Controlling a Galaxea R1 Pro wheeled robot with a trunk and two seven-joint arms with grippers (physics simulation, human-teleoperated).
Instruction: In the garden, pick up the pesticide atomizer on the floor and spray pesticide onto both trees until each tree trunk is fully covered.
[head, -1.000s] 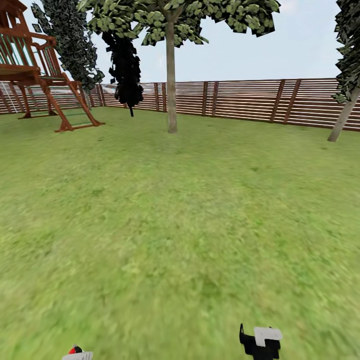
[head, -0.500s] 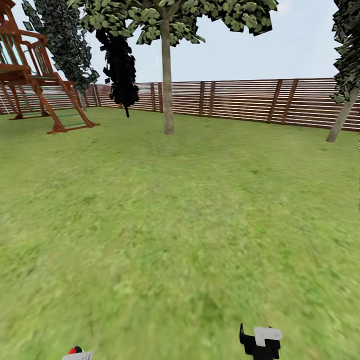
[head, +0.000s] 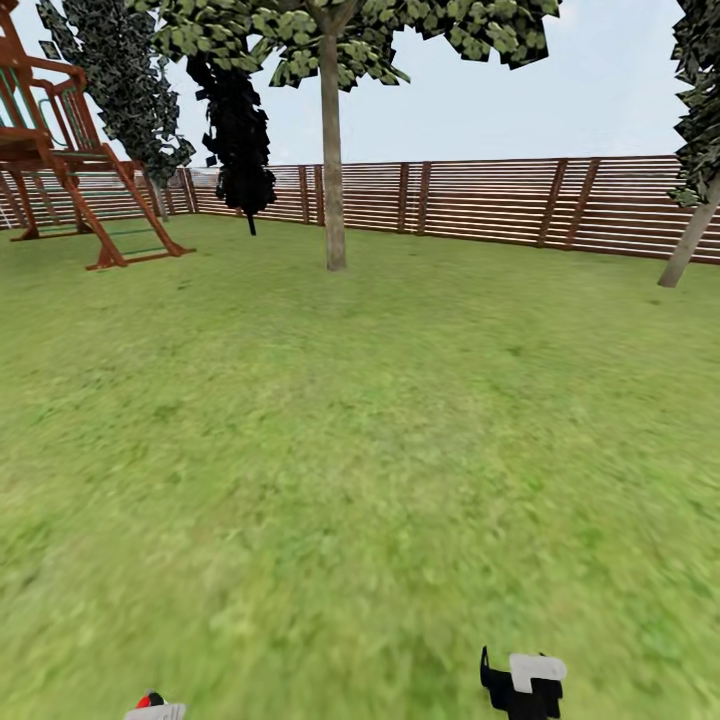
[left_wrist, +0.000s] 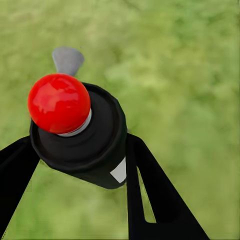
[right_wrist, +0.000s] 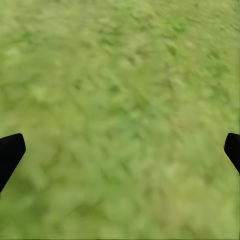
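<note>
My left gripper (left_wrist: 82, 150) is shut on the pesticide atomizer (left_wrist: 95, 145), a dark cylinder topped by a red knob (left_wrist: 59, 103). Its cap (head: 153, 708) peeks in at the head view's bottom edge. The right gripper (head: 525, 685) hangs low over the grass. In the right wrist view it (right_wrist: 120, 150) is open, with nothing between its black fingertips (right_wrist: 10, 155). A tree with a straight pale trunk (head: 333, 170) stands far ahead on the lawn, before the fence. A second pale trunk (head: 690, 245) leans at the far right edge.
A brown slat fence (head: 480, 200) bounds the lawn at the back. A wooden play frame (head: 70, 150) stands at the far left, with two dark narrow trees (head: 240, 130) near it. Open grass (head: 360, 450) stretches between me and the central trunk.
The whole head view has shifted slightly, so the camera moved; the central tree and play frame now sit a little further left. Both grippers keep their places, the left still holding the atomizer.
</note>
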